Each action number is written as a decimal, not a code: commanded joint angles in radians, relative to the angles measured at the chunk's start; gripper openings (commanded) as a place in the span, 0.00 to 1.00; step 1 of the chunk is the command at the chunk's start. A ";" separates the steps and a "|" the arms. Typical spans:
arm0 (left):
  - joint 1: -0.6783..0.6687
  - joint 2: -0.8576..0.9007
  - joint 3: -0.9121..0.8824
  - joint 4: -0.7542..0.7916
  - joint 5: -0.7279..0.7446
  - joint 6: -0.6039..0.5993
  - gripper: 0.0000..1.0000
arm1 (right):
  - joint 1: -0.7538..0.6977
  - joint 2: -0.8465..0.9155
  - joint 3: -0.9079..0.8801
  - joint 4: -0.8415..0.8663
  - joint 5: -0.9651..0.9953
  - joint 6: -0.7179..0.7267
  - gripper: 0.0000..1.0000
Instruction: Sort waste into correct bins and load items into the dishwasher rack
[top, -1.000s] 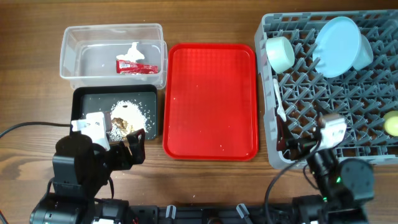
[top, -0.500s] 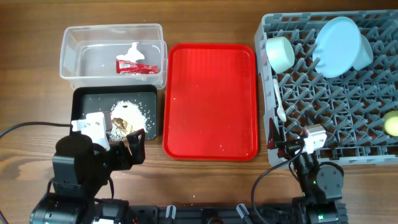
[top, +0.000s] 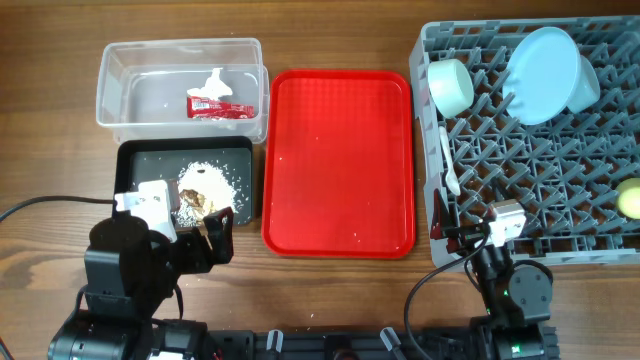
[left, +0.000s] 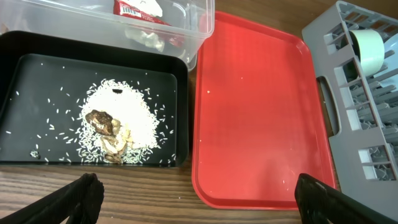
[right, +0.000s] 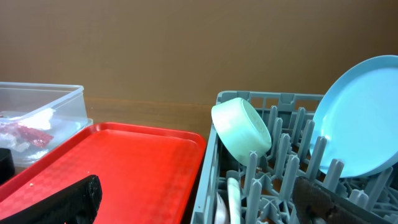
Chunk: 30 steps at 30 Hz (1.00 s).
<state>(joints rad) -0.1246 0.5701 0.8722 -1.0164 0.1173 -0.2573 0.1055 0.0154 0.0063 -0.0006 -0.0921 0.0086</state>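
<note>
Overhead: the wrapper (top: 218, 103) lies in the clear tub (top: 112, 95) at the bench's (top: 330, 30) far-left corner, with rice scraps (top: 215, 180) in the black tray (top: 140, 165) beside it. The pale blue plate (top: 540, 70) and pale green bowl (top: 450, 87) stand in the rack (top: 560, 210) at the right edge.
Left wrist: the left tool (left: 196, 183) is released, fingers spread.
Right wrist: the right tool (right: 196, 185) is likewise released.

Left hand (left: 202, 196), right hand (right: 199, 200) open.

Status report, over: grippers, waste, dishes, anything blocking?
Left gripper, right gripper open, empty. Wrapper in clear tub, food scraps in black tray. Plate, green bowl, yellow cup in rack. Nothing blocking.
</note>
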 joint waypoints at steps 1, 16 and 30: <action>-0.005 -0.006 -0.009 0.003 -0.006 -0.012 1.00 | -0.005 -0.008 -0.001 0.003 0.017 -0.006 1.00; 0.001 -0.277 -0.281 0.263 -0.092 -0.012 1.00 | -0.005 -0.008 -0.001 0.003 0.017 -0.006 1.00; 0.025 -0.567 -0.866 1.033 -0.047 0.128 1.00 | -0.005 -0.008 -0.001 0.003 0.017 -0.006 1.00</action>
<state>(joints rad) -0.1043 0.0147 0.0181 0.0513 0.0505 -0.2214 0.1055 0.0154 0.0063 -0.0002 -0.0872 0.0086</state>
